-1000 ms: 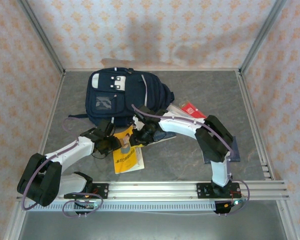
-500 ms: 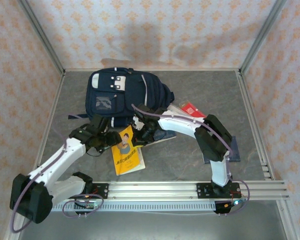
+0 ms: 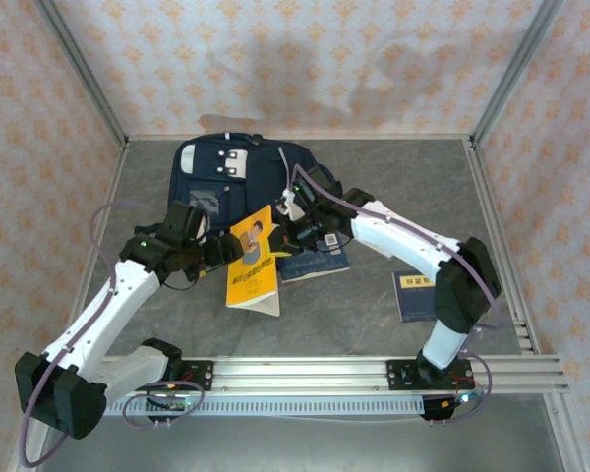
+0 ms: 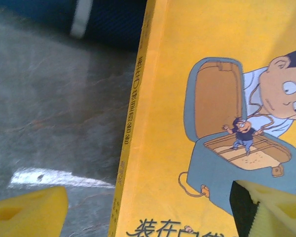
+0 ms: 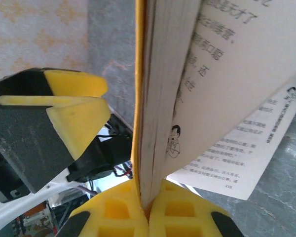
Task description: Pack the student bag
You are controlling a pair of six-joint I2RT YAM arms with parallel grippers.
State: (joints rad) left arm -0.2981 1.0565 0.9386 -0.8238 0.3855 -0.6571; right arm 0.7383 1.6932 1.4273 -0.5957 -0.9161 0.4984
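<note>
Bag [image 3: 238,177] lies at 12 o'clock on table [image 3: 364,324], roughly at 12 from both grippers. Right gripper [image 3: 287,234], nearer the bag, is clenched on yellow book [image 3: 254,261], long axis near 12–6. Left gripper [image 3: 214,252] gapes wide at book's 9. Right wrist view adds the pinch on the page edge, loose pages fanning.
</note>
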